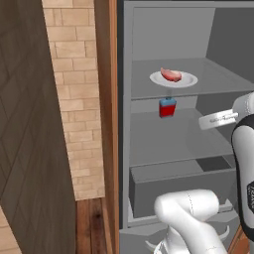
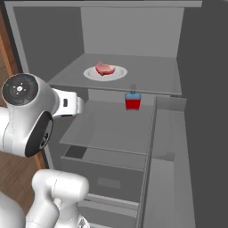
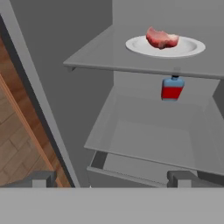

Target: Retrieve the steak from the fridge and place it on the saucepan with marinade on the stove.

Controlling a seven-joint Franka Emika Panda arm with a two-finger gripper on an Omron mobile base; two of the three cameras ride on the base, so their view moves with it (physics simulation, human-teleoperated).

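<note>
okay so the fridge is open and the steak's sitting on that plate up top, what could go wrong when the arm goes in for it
1. The steak lies on a loose white plate; a low grasp could push or drag the plate along the upper shelf.
2. The open gripper sits in front of that shelf and higher than it, so coming in too low might strike its front edge.
3. The red bottle stands just under the plate and could be knocked over.

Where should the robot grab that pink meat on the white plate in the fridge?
Probably across the middle of the pinkish-red raw steak, one finger on each long side. It lies flat on the round white plate on the grey upper shelf of the open fridge, so the open gripper should come from the front, slightly above, to clear the plate's rim.
</note>
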